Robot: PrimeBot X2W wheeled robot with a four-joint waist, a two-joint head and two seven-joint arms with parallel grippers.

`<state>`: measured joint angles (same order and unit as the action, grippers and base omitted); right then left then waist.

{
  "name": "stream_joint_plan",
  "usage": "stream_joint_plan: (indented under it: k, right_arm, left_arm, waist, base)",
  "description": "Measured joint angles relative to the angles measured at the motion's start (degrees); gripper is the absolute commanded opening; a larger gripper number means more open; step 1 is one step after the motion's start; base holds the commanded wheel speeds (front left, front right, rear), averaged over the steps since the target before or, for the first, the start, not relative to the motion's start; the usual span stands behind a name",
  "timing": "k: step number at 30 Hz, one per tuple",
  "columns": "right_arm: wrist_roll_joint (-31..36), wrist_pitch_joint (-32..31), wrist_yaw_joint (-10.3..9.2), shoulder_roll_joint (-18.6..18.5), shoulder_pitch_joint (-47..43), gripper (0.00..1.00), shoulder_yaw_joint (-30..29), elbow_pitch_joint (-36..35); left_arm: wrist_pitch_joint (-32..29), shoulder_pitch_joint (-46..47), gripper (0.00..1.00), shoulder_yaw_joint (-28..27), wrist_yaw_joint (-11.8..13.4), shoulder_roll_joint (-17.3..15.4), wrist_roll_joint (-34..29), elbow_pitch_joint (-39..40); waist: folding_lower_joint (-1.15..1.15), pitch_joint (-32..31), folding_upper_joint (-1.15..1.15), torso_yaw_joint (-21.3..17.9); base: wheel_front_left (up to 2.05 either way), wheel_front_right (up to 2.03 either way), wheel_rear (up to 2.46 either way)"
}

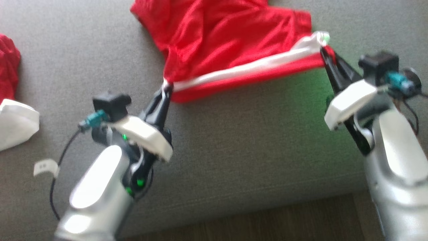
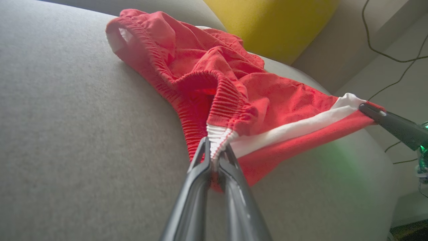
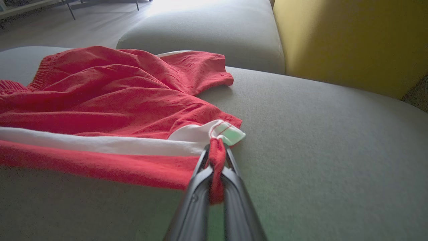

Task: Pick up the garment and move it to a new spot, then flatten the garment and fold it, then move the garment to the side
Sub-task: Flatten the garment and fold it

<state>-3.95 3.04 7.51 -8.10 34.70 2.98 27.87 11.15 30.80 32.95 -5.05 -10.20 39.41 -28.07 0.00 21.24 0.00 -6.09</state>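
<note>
We hold the red garment (image 1: 217, 40), a pair of shorts, by one side edge. Our left gripper (image 1: 166, 87) is closed on the elastic waistband (image 2: 219, 134), where the white stripe (image 1: 247, 68) begins. Our right gripper (image 1: 326, 55) is closed on the leg hem at the other end of the same stripe. Between the two grips the edge is stretched nearly straight and raised a little. The rest of the cloth lies wrinkled on the grey sofa cushion (image 1: 250, 140), further from us.

We judge that this is the flattening step; the fold is not yet begun. The next move, we think, calls for both arms to pull toward us together and at the same height, so that the bunched part drags smooth. After that we should lower the edge flat before letting go. If one arm pulls harder, the cloth may twist. Another red cloth (image 1: 8, 67) lies well apart on our left.
</note>
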Motion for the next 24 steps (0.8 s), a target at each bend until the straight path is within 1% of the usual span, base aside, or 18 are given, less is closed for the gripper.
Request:
stream_joint_plan:
  k: [3,8,12,15,18,20,23,24]
  right_arm:
    - [0.59,-2.37,0.00,-0.01,-5.80,0.00,-1.60,-6.06]
    - [0.79,-6.15,0.00,0.47,-15.15,0.00,-4.80,-16.67]
    - [1.13,-10.23,0.00,0.93,-22.95,0.00,-6.38,-24.90]
    - [1.45,-13.35,0.00,1.02,-26.62,0.00,-6.82,-29.32]
    - [1.97,-15.04,0.00,0.99,-26.76,0.00,-6.82,-31.09]
    - [2.07,-15.36,0.00,0.94,-25.25,0.00,-6.70,-30.71]
    - [2.58,-15.06,0.00,0.58,-20.22,0.00,-6.55,-27.37]
    - [2.98,-14.75,0.00,0.41,-18.24,0.00,-6.56,-25.91]
  left_arm:
    - [-1.36,-5.26,0.00,0.63,1.57,-1.01,0.16,5.20]
    - [-4.46,-13.46,0.00,1.65,4.38,-2.43,2.13,14.08]
    - [-7.27,-18.55,0.00,1.80,7.12,-3.79,3.60,20.75]
    - [-9.22,-21.23,0.00,1.79,8.64,-4.48,4.72,24.69]
    - [-11.01,-21.97,0.00,1.78,9.49,-4.55,5.82,26.73]
    - [-11.87,-21.71,0.00,1.69,9.58,-4.17,6.80,26.81]
    - [-12.24,-19.87,0.00,1.45,9.46,-2.13,9.27,25.68]
    - [-12.37,-18.66,0.00,1.33,8.91,-1.10,10.07,24.79]
  waist:
    - [0.00,-1.54,0.00,0.00]
    - [0.00,-4.18,0.00,0.43]
    - [0.00,-6.13,0.00,0.88]
    - [0.00,-7.28,0.00,1.36]
    - [0.00,-7.86,0.00,2.07]
    - [0.00,-7.91,0.00,2.56]
    - [0.00,-7.39,0.00,3.25]
    - [0.00,-7.04,0.00,3.49]
  base:
    - [0.00,0.00,0.00]
    - [0.00,0.00,0.00]
    - [0.00,0.00,0.00]
    - [0.00,0.00,0.00]
    - [0.00,0.00,0.00]
    - [0.00,0.00,0.00]
    - [0.00,0.00,0.00]
    - [0.00,0.00,0.00]
